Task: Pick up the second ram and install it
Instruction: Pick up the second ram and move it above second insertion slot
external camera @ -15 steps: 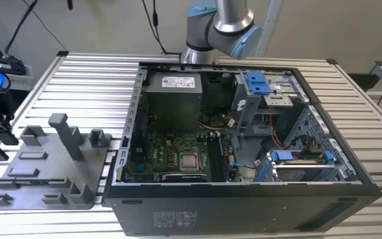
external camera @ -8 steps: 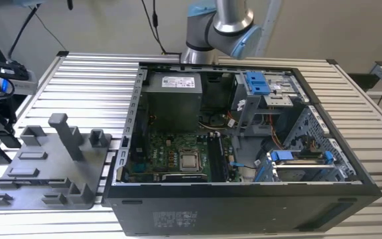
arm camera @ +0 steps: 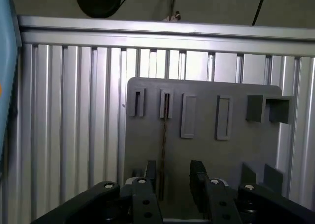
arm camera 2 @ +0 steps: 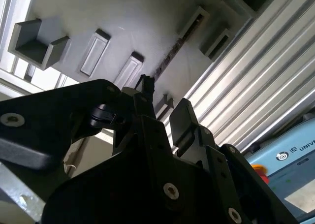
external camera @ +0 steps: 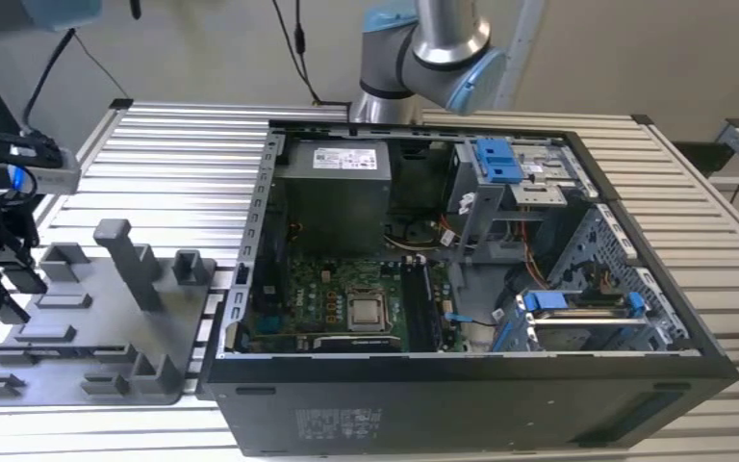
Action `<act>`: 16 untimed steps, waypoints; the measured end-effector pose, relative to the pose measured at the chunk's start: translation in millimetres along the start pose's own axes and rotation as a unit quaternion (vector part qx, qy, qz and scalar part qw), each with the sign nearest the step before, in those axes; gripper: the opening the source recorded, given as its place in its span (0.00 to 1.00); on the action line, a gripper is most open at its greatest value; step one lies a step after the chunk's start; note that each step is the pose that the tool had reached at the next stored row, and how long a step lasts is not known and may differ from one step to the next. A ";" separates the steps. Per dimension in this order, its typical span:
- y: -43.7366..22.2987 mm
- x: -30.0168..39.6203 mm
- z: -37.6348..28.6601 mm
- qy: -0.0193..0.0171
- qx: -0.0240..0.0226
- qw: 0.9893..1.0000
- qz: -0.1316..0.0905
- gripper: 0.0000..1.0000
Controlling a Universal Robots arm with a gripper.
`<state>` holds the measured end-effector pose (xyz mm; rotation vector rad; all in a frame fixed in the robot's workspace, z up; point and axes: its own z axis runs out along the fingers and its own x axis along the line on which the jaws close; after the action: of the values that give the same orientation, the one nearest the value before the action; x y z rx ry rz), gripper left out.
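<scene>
In the first wrist view the second ram [arm camera: 164,135] stands on edge as a thin dark strip in a slot of the grey holder tray [arm camera: 206,150]. My gripper [arm camera: 173,177] hangs over the tray, open, its two black fingers on either side of the strip. The strip runs closer to one finger [arm camera: 150,175] and I cannot tell whether they touch. In the second wrist view the ram [arm camera 2: 176,46] shows as a thin line in its slot beyond the gripper [arm camera 2: 162,98]. In the exterior view the gripper [external camera: 4,279] is over the tray [external camera: 100,337] at the exterior view's left.
An open computer case [external camera: 472,385] lies to the tray's right, its motherboard [external camera: 344,303] with long memory slots [external camera: 423,308] facing up. Upright grey posts [external camera: 119,260] rise from the tray near the gripper. Everything rests on a ribbed metal table [external camera: 177,154].
</scene>
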<state>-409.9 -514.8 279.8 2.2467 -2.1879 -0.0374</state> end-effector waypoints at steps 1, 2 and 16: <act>0.0 0.0 1.6 0.000 0.000 1.000 0.000 0.42; 0.0 0.0 3.2 0.000 0.000 1.000 0.000 0.42; 0.0 0.3 22.5 0.000 0.006 1.000 -0.002 0.42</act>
<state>-410.4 -514.9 257.3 2.2573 -2.1885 -0.0244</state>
